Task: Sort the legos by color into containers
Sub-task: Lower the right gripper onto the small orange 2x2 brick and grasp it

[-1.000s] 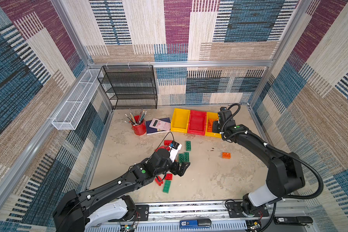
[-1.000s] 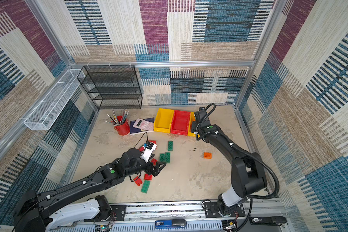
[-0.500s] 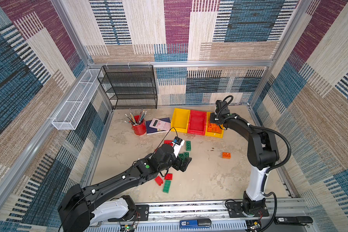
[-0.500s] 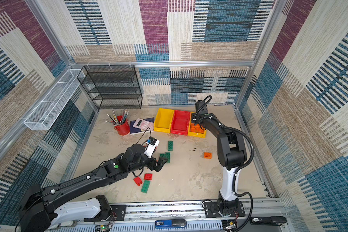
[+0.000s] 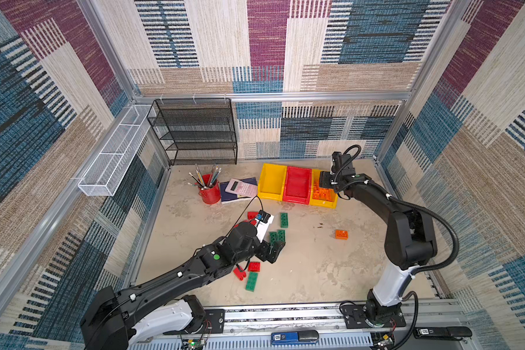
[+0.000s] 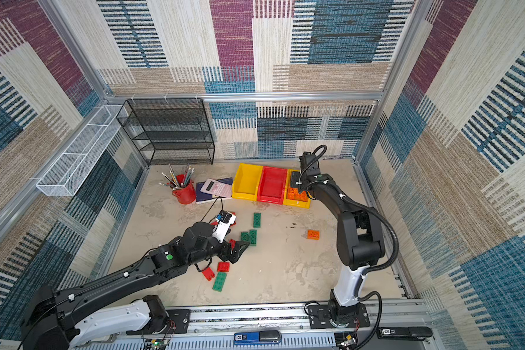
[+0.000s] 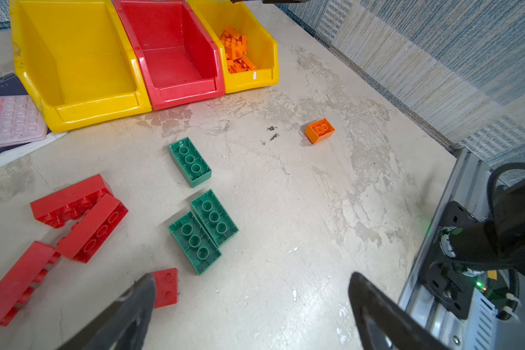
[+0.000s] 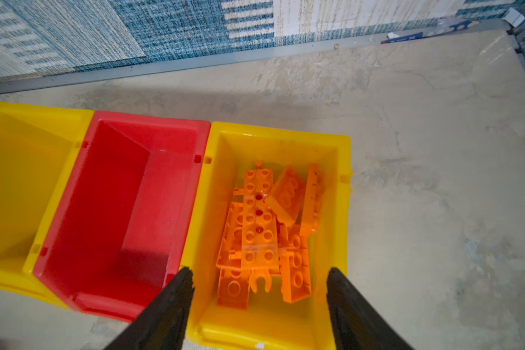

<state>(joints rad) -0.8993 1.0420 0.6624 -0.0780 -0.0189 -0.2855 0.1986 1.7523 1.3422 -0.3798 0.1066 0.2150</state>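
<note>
Three joined containers stand at the back: a yellow bin (image 5: 272, 181), a red bin (image 5: 298, 185) and a second yellow bin (image 8: 281, 327) holding a pile of orange legos (image 8: 267, 233). My right gripper (image 8: 259, 269) hovers over that pile, open and holding nothing; in a top view the right gripper (image 5: 326, 181) covers the bin's back. One orange brick (image 7: 319, 130) lies alone on the table. My left gripper (image 7: 252, 275) hangs open and holding nothing over bare table, just short of a green pair (image 7: 203, 231). Another green brick (image 7: 190, 162), red bricks (image 7: 79, 212) and a small red piece (image 7: 165, 288) lie nearby.
A red pencil cup (image 5: 209, 192) and a pink calculator (image 5: 241, 187) on a book sit left of the bins. Behind them stands a black mesh shelf (image 5: 194, 133); a white wire basket (image 5: 112, 154) hangs on the left wall. A green brick (image 5: 251, 281) and a red one (image 5: 254, 266) lie near the left arm.
My right gripper has gone from shut to open above the bin with the orange pile. The left arm has shifted only slightly beside the green pair.
</note>
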